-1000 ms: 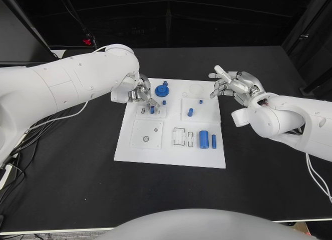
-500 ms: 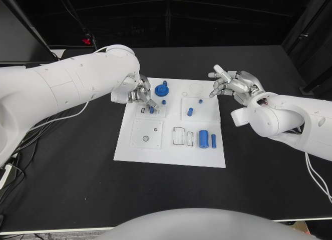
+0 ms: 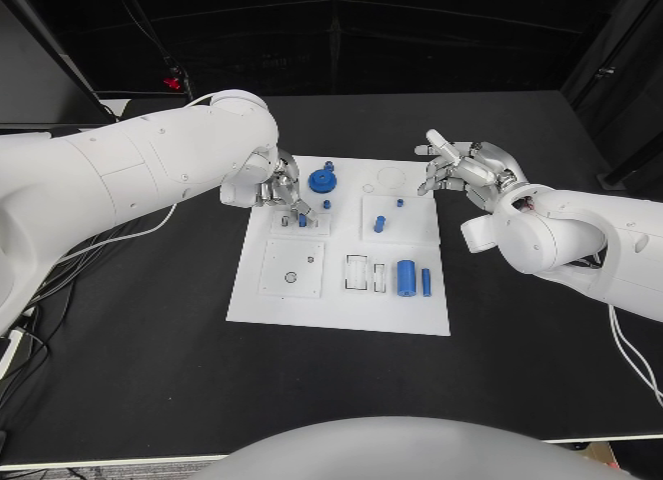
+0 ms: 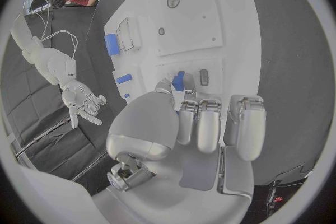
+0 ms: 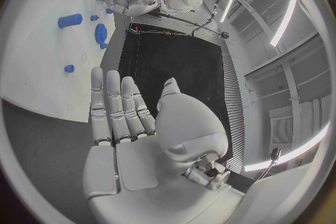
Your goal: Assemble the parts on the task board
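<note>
Nearest the robot, bare black desk [image 3: 158, 380] lies in front of the white board [image 3: 346, 300], with open room on both sides. On the board's near half a large blue cylinder [image 3: 406, 277] and a thin blue bar [image 3: 426, 282] lie side by side, next to small rectangular slots [image 3: 359, 272]. Left of them sits a square plate [image 3: 294, 268]. Farther back two short blue pegs [image 3: 379, 224] stand on another square. At the far left, the left hand [image 3: 281, 190] hovers over the board with its fingers bent down around a small blue peg [image 4: 178, 80]; the left wrist view shows the fingertips beside that peg, though whether they grip it cannot be told. Just past it stands a blue gear [image 3: 323, 180]. The right hand [image 3: 461, 165] hangs off the board's far right corner, fingers straight and spread, holding nothing, as the right wrist view confirms.
</note>
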